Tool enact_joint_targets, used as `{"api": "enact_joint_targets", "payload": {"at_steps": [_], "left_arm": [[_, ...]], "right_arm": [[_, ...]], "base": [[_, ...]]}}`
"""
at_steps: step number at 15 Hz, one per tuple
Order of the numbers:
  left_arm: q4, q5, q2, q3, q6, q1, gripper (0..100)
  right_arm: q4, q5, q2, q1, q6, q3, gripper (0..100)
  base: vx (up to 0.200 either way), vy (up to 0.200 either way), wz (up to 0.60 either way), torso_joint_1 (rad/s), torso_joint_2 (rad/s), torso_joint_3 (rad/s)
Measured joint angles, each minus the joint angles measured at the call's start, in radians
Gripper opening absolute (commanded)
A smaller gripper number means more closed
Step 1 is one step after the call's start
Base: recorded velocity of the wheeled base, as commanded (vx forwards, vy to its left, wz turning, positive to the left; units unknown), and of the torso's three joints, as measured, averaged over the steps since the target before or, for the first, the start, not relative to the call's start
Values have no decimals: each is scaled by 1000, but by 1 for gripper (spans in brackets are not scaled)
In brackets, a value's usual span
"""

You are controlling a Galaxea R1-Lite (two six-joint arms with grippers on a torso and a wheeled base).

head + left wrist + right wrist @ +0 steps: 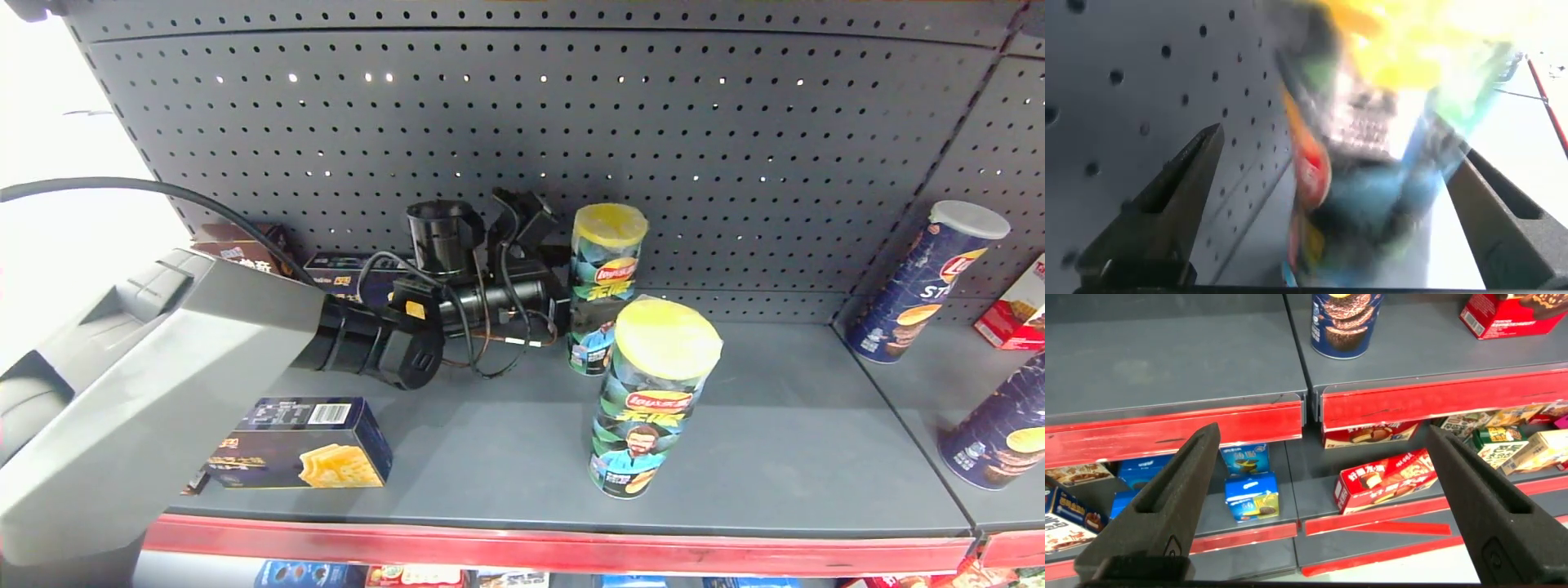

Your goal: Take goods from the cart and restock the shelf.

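Grey pegboard (735, 163) backs shelf (775, 425). Rear chip can (602, 286) upright near shelf's back edge, long axis vertical, between fingers of left gripper (1331, 151). Jaws apart: gap shows on pegboard side, contact on other side lost in blur. Left arm nearer. Right gripper (1323, 437) well apart, jaws wide, nothing between, facing lower shelves. Front chip can (649, 400) upright nearer front edge. Next move probably moving in and closing jaws without tipping can.

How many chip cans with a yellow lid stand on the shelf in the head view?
2. The rear can stands by the pegboard, between the fingers of the left gripper; the front can stands nearer the shelf edge. None seems hidden.
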Motion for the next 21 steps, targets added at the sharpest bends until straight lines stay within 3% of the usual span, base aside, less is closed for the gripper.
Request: {"api": "enact_joint_targets", "payload": {"at_steps": [5, 7, 14, 17, 21], "left_arm": [[-57, 3, -78, 168, 0, 18, 100], [-55, 50, -95, 191, -1, 24, 100], [6, 66, -114, 168, 0, 43, 100], [83, 68, -115, 106, 0, 46, 100], [104, 68, -113, 63, 0, 46, 100]], "right_arm": [[0, 0, 0, 1, 0, 0, 100], [0, 0, 0, 1, 0, 0, 100], [0, 0, 0, 0, 0, 0, 100], [0, 0, 0, 1, 0, 0, 100], [0, 0, 0, 0, 0, 0, 100]], "base": [[0, 0, 0, 0, 0, 0], [0, 0, 0, 0, 0, 0], [0, 0, 0, 0, 0, 0], [0, 0, 0, 0, 0, 0], [0, 0, 0, 0, 0, 0]]}}
